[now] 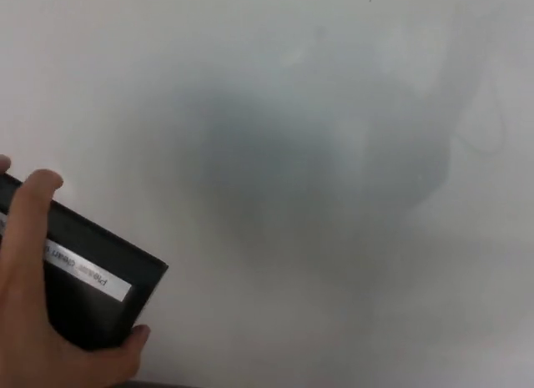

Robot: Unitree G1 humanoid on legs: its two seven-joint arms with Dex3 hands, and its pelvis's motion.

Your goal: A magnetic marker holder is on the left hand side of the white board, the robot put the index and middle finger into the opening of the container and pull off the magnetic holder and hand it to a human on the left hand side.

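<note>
Although most of the view is filled by a smudged white board (334,154), the black marker holder (92,284) sits low at about eight o'clock, tilted so that its upper edge runs down toward the right. A person's hand (37,321) grips it from the left: a finger lies over the top of its front face, and the thumb curls under its lower corner. Across the holder's front runs a white label (88,271), slanted with the box and seen upside down; its small dark print seems to begin with "Please clean", but the rest is too blurred and partly hidden by the finger to read. Behind the holder, the board shows a wide grey smear around its centre, darker toward ten o'clock, with fainter curved marks toward two o'clock. One tiny dark speck sits near the top edge at about one o'clock. Neither robot hand appears anywhere in the view, so I cannot tell whether their fingers are spread, pressed together or pinching anything.
</note>
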